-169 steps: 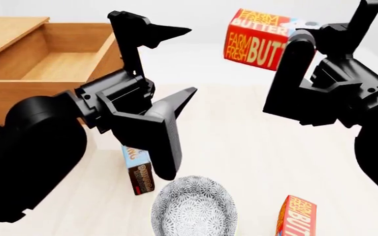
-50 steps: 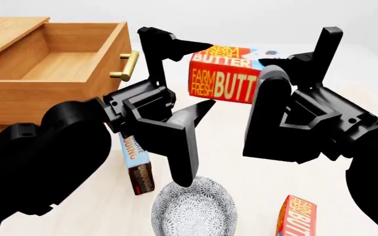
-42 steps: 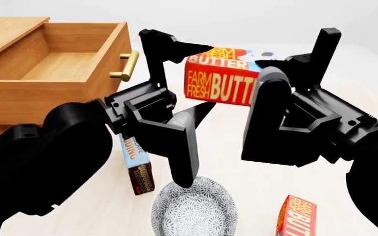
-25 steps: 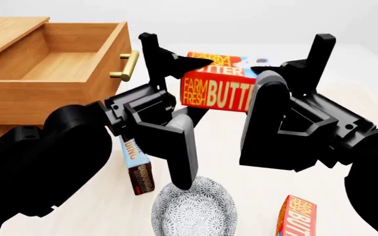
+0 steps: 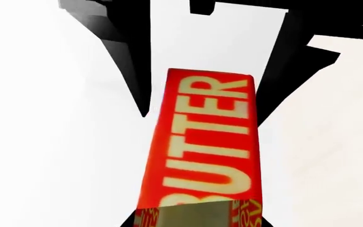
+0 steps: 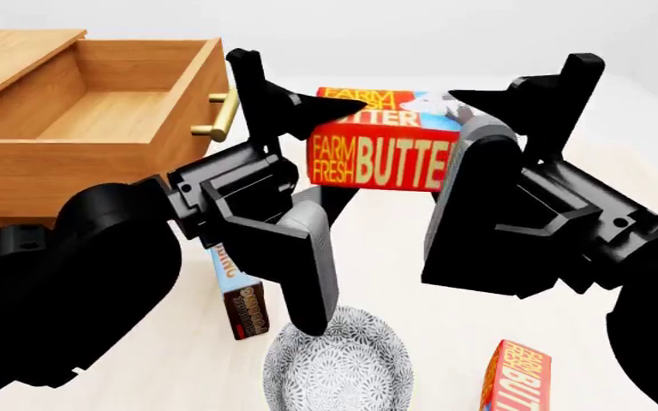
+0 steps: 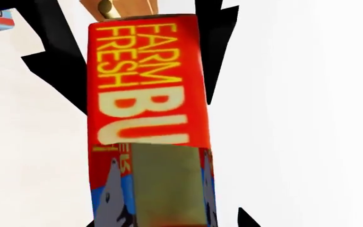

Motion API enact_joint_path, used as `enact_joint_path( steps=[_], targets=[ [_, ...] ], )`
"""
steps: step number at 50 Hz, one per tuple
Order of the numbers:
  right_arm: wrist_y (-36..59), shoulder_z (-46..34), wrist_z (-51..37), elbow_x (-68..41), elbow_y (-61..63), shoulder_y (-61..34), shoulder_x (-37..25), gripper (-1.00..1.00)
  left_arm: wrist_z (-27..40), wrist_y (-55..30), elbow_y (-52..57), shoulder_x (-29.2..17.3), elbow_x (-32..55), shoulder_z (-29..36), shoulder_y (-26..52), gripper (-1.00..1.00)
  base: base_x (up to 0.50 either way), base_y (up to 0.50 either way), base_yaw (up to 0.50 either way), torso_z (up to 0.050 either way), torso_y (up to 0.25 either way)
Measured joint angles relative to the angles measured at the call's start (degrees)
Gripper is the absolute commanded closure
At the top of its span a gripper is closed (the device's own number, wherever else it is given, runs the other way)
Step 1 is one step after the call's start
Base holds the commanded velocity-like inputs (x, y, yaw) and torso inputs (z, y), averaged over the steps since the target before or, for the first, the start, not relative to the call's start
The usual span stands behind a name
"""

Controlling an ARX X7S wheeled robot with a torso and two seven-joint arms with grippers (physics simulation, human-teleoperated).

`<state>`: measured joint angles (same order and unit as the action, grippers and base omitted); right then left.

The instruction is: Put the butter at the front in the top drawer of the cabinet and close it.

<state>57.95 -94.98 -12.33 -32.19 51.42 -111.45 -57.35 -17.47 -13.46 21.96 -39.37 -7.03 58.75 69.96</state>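
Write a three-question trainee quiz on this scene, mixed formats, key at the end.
1. True or false: the top drawer of the cabinet stands open and holds nothing visible.
2. Which gripper grips the lifted butter? A) left gripper B) right gripper C) neither
3. Fill in: the patterned bowl sits between the chocolate pudding box and the second ____ carton.

Key: 1 true. 2 B; the left gripper's jaws are spread around the carton's other end. 3 butter.
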Motion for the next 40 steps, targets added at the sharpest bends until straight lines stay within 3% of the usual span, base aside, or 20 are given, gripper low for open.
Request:
enact_joint_path(
  steps=[20,32,40],
  targets=[
    [9.53,7.93,-9.5,-7.43,2.34,2.9,-5.45,-1.0,0.05,-9.45,10.21,-2.55,1.92,-2.34,-1.89,1.0,0.0,0.0,0.0,0.001,0.001],
    [13.75,14.1,-17.5,-15.56,2.72,5.77,-9.37,-1.0,0.78,-22.71,16.9,-1.73,7.01,-6.33,-3.05,1.0,0.0,0.0,0.0,0.0,0.001],
    [9.71,19.07,-24.64,-25.58,2.06,8.59,-12.34,-1.0,1.71,-37.66,20.33,2.21,12.73,-12.82,-2.47,1.0,0.0,0.0,0.0,0.001,0.001]
  ],
)
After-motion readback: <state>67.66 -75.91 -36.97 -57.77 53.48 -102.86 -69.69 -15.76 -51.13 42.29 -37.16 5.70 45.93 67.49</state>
